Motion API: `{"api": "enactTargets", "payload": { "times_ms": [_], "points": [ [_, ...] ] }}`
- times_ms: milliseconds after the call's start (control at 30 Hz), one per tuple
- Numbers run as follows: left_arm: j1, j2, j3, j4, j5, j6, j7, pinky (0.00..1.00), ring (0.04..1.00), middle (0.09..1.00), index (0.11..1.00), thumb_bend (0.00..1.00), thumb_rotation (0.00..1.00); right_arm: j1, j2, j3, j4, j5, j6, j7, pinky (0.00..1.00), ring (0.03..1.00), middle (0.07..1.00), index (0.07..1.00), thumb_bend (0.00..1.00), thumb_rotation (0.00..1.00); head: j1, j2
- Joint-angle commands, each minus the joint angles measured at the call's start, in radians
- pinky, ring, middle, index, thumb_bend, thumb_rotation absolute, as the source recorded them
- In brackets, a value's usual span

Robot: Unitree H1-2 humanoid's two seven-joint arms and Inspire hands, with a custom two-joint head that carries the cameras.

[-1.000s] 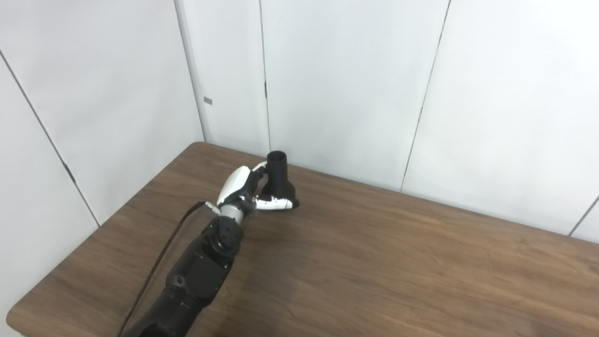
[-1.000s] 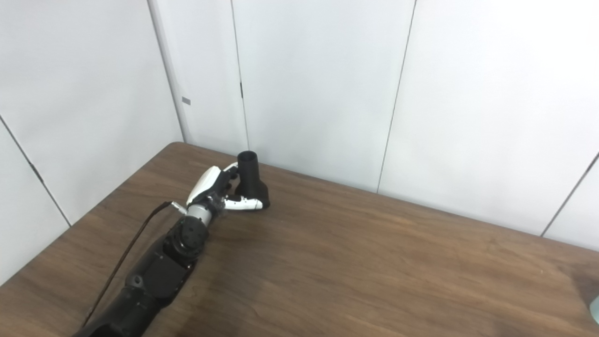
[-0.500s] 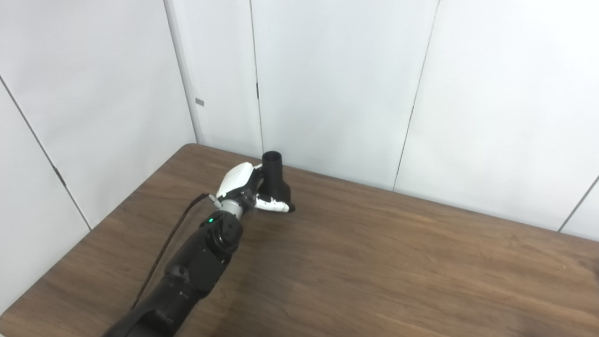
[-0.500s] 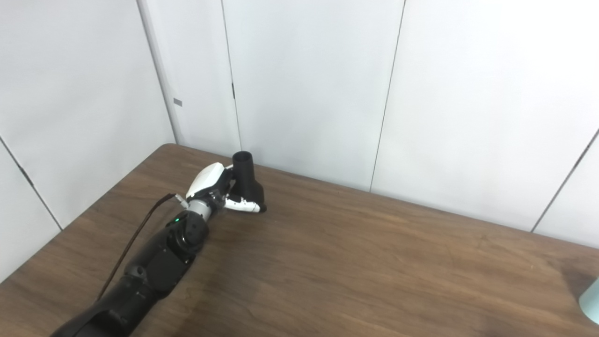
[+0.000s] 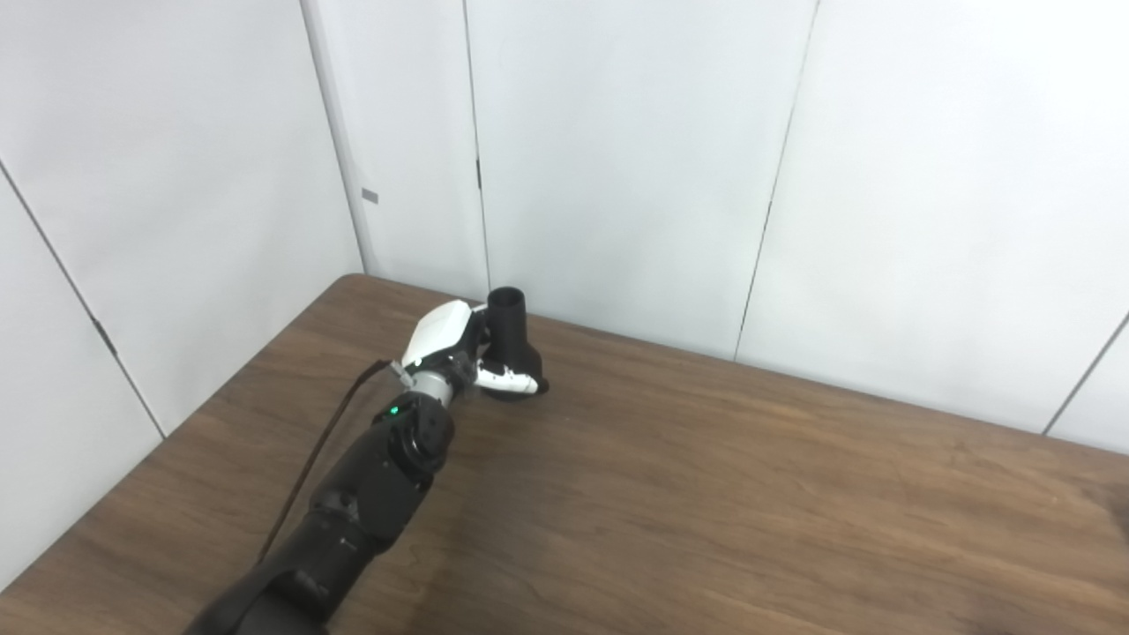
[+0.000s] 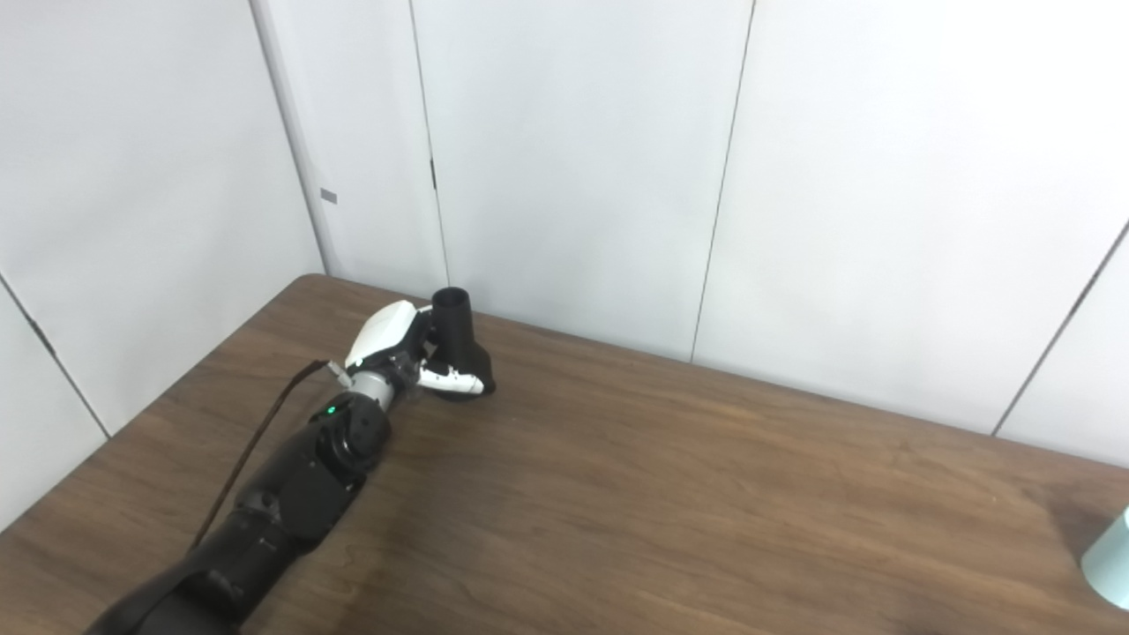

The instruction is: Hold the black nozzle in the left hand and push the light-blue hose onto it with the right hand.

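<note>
The black nozzle (image 5: 509,328) stands upright on the brown table (image 5: 723,503), near its far left corner, narrow neck up. My left hand (image 5: 448,342) is closed around its wide base: the thumb (image 5: 507,381) lies across the front and the fingers are hidden behind it. The nozzle's base rests on the table. One end of the light-blue hose (image 6: 1109,570) shows at the right edge of the right eye view, by the table's right side. My right hand is not in view.
White wall panels (image 5: 617,159) stand close behind the table's back edge, just behind the nozzle. A dark cable (image 5: 322,459) runs along my left forearm. The table's left edge (image 5: 176,423) is near my arm.
The camera has turned a little, so the whole picture shifted left and more of the hose end shows. My left hand has drawn in tighter around the nozzle's base.
</note>
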Motion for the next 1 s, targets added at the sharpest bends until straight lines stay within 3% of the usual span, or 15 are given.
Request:
{"api": "enactTargets", "payload": {
  "times_ms": [0,133,267,500,700,867,967],
  "points": [
    [0.057,-0.017,-0.033,0.053,-0.011,0.017,-0.068,0.60,0.741,0.747,0.761,1.00,0.24,0.018,-0.016,0.011,-0.021,-0.010,0.023,0.032,0.53,0.631,0.667,0.662,0.28,0.00,0.002,0.003],
    [0.062,-0.003,-0.057,0.046,0.015,0.013,-0.078,0.54,0.682,0.694,0.736,1.00,0.27,0.020,-0.013,0.008,-0.025,0.002,0.028,0.036,0.54,0.636,0.669,0.666,0.29,0.00,0.002,0.006],
    [0.060,0.016,-0.099,0.043,0.048,0.030,-0.101,0.69,0.791,0.736,0.709,1.00,0.30,0.019,-0.016,0.009,-0.024,-0.002,0.018,0.038,0.55,0.638,0.669,0.664,0.28,0.00,0.002,0.008],
    [0.054,0.043,-0.174,0.044,0.108,0.038,-0.138,0.82,0.899,0.847,0.752,1.00,0.32,0.019,-0.017,0.009,-0.030,-0.001,0.030,0.043,0.54,0.634,0.667,0.663,0.29,0.00,0.002,0.015],
    [0.047,0.074,-0.247,0.049,0.170,0.026,-0.174,0.92,0.885,0.857,0.796,1.00,0.30,0.020,-0.020,0.009,-0.035,-0.010,0.037,0.050,0.55,0.641,0.672,0.664,0.29,0.00,0.001,0.021],
    [0.046,0.080,-0.271,0.064,0.189,0.004,-0.164,0.91,0.854,0.831,0.782,1.00,0.32,0.020,-0.019,0.007,-0.039,-0.005,0.046,0.055,0.54,0.629,0.665,0.657,0.30,0.00,0.000,0.023],
    [0.050,0.072,-0.255,0.073,0.177,-0.004,-0.146,0.90,0.827,0.805,0.746,1.00,0.29,0.018,-0.019,0.008,-0.038,-0.002,0.038,0.057,0.53,0.618,0.656,0.650,0.30,0.00,-0.001,0.026]
  ]
}}
